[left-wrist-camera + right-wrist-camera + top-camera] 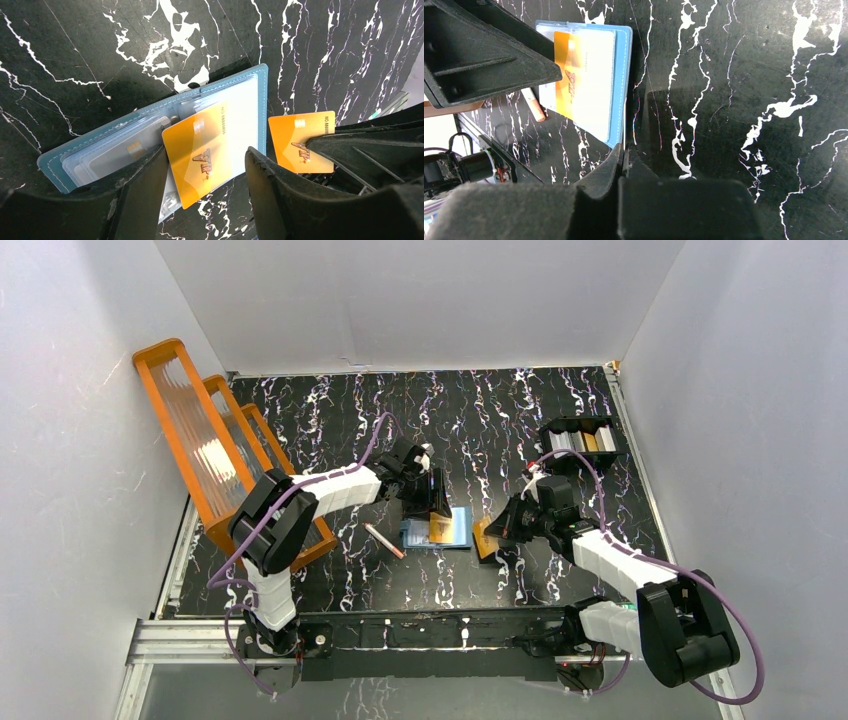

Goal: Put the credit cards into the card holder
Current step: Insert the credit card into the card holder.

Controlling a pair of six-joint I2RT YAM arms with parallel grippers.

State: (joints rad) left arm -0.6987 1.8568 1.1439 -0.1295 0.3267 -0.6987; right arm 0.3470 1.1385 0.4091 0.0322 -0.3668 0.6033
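Your card holder [247, 110] lies open and flat on the tabletop [75, 50]. It is teal-blue at the rim and paler blue inside, with its clear pockets facing up. A silver-grey card [127, 150] with a small gold chip sits inside the pockets of one half. An orange-gold card [200, 155] marked VIP lies tilted across the holder's middle, one corner hanging past its edge. You cannot tell whether its other end is under a pocket. A second orange-gold card [292, 142] sits just beside the holder, apart from it, pinched in the closed fingers [360, 145] of your right gripper [312, 144].
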